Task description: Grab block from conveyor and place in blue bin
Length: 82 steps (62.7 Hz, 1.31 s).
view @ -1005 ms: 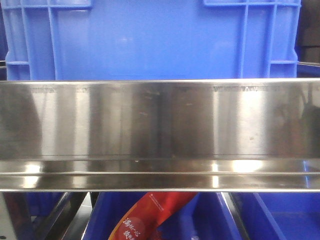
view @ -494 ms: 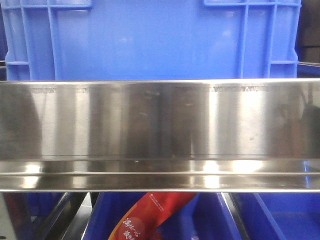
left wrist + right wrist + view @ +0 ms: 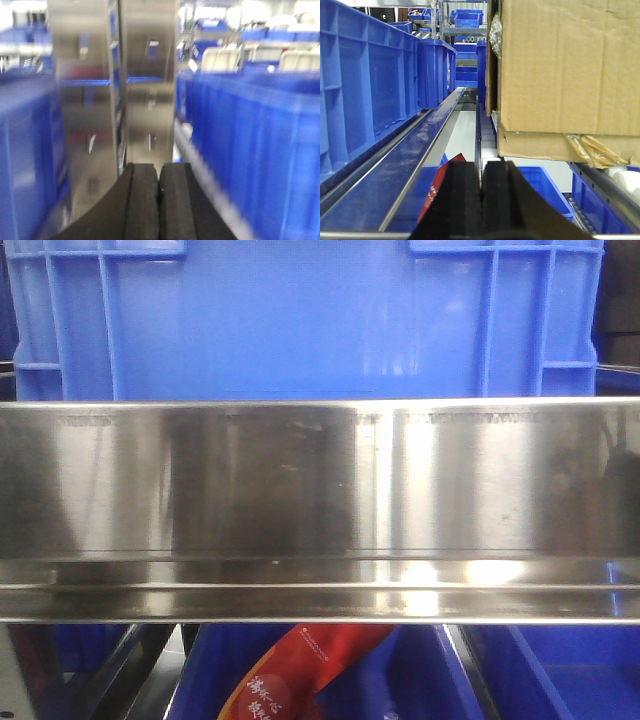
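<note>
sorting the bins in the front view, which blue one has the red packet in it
The lower blue bin beneath the steel rail; the red packet pokes up inside it. The big blue bin above the rail shows only its outer wall.

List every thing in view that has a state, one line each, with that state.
left gripper: shut, empty.
right gripper: shut, empty.
blue crate: upright behind the steel rail.
cardboard box: closed, bottom edge crumpled.
red packet: lying in a lower blue bin.
</note>
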Motion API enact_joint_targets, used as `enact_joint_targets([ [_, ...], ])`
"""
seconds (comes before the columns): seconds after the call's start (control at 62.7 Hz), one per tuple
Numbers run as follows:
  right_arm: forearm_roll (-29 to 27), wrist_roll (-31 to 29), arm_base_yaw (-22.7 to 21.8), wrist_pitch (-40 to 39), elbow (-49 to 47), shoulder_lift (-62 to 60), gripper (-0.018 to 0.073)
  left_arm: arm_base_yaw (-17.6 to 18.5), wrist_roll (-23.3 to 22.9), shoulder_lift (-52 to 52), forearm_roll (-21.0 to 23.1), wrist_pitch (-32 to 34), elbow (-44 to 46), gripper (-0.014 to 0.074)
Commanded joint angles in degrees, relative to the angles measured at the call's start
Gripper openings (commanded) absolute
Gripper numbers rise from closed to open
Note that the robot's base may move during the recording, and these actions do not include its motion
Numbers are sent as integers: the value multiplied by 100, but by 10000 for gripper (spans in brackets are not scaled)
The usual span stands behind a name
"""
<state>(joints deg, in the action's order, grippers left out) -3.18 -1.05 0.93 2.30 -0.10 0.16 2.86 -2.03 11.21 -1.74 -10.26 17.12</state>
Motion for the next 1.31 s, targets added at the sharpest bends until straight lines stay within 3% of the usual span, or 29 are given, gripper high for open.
enact_joint_targets([
  [0.0, 45, -54, -18, -138, 10, -16, -162, -128, -121, -385, -26, 318, -548, -111],
  [0.207, 45, -54, -18, -138, 10, -16, -162, -386, -121, -1121, 86, 238, -1348, -111],
  [0.399, 45, -54, -18, -146, 10, -16, -162, -337, -121, -1121, 291, 606, -1712, -111],
  [0.447, 45, -54, -18, -146, 10, -16, -162, -326, -121, -1121, 291, 1059, -1712, -111],
  [1.292, 45, -54, -18, -146, 10, -16, -162, -315, -121, -1121, 224, 1026, -1712, -111],
])
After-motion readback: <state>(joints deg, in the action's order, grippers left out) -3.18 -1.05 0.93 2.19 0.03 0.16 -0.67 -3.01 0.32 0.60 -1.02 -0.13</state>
